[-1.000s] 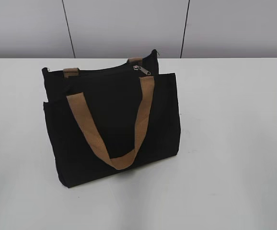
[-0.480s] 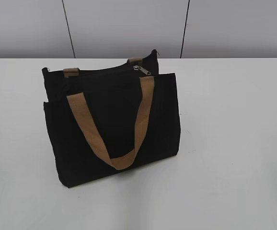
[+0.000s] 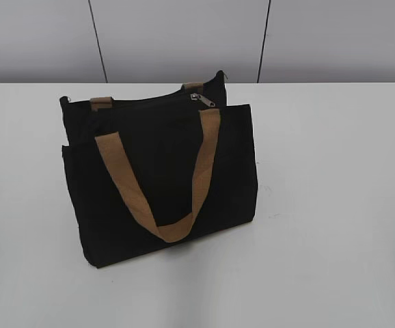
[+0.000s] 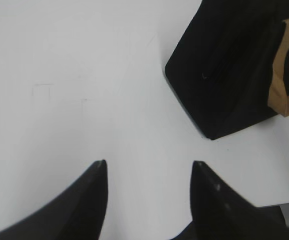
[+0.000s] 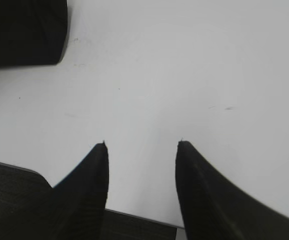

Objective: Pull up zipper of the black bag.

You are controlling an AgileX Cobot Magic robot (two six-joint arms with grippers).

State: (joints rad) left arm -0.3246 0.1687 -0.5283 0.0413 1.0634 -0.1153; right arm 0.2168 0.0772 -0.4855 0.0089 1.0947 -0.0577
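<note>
You're looking at the rectangular black fabric bag point(image 3: 160, 178) standing left of centre on the white table point(image 3: 334, 205), small silver zipper slider point(image 3: 202, 100) sitting at its top right. Left gripper point(image 4: 147, 167) and right gripper point(image 5: 140, 145) are both hovering spread wide, empty.

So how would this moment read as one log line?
black bag upright | zipper untouched | left tool open | right tool open

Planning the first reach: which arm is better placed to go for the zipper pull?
Probably the right. The zipper sits toward the right end of the black bag. Both the left tool and right tool are open over bare table, away from the bag.
</note>
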